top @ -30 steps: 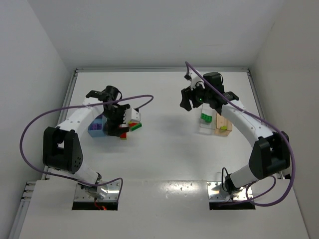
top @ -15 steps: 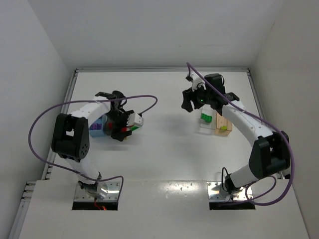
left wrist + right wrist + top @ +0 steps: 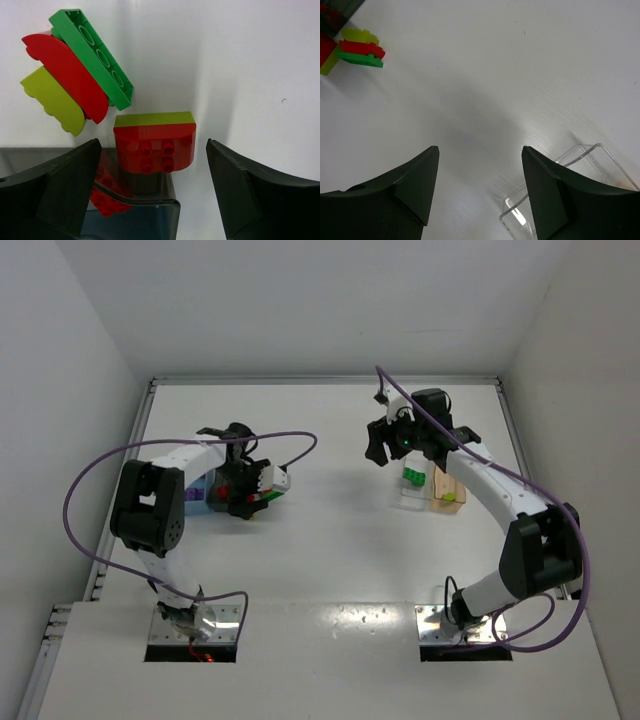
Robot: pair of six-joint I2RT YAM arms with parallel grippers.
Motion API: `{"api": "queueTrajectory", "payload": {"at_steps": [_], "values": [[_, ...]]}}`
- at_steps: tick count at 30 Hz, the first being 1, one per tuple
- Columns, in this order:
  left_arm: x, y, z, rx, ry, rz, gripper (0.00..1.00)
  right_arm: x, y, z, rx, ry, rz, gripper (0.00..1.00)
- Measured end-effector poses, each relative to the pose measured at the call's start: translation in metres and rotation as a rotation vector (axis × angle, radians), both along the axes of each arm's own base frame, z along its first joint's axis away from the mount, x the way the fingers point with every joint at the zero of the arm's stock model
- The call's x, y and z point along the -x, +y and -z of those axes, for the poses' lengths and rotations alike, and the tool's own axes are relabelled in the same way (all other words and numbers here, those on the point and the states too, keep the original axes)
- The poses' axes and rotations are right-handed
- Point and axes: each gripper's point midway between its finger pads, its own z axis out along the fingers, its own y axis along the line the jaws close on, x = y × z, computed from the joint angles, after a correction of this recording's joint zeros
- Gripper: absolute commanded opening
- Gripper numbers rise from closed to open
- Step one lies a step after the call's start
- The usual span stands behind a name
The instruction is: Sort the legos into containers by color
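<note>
In the left wrist view, my open left gripper (image 3: 154, 150) straddles a red brick with a yellow-green top (image 3: 154, 142) lying on the table. This brick lies against the rim of the dark smoky-grey bin (image 3: 140, 215), which holds another red brick (image 3: 102, 200). Beyond them lies a stuck-together stack of a green brick (image 3: 95, 57), a red one (image 3: 65, 72) and a yellow-green one (image 3: 52, 100). In the top view the left gripper (image 3: 245, 488) is beside the light blue bin (image 3: 193, 498). My right gripper (image 3: 385, 443) is open and empty, above the table left of the clear bin (image 3: 412, 490).
The clear bin holds a green brick (image 3: 411, 477). The tan-orange bin (image 3: 447, 485) to its right holds a yellow-green brick (image 3: 450, 497). The right wrist view shows the clear bin's corner (image 3: 570, 200) and the brick stack (image 3: 360, 50) far off. White walls surround the table.
The left arm's gripper has come down over the bricks by the dark bin. The right gripper has barely shifted.
</note>
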Motion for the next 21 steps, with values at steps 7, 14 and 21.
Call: {"api": "queueTrajectory", "payload": {"at_steps": [7,14,21], "values": [[0.005,0.004,0.01,-0.017,0.013,-0.005,0.84,0.001,0.001,0.0,-0.005,0.002,-0.006,0.68],[0.006,0.004,0.013,-0.023,0.016,-0.011,0.52,0.002,0.002,0.002,-0.008,0.006,-0.012,0.68],[0.006,-0.001,0.011,0.01,0.018,-0.015,0.36,0.006,0.004,0.009,-0.019,0.02,-0.021,0.68]]}}
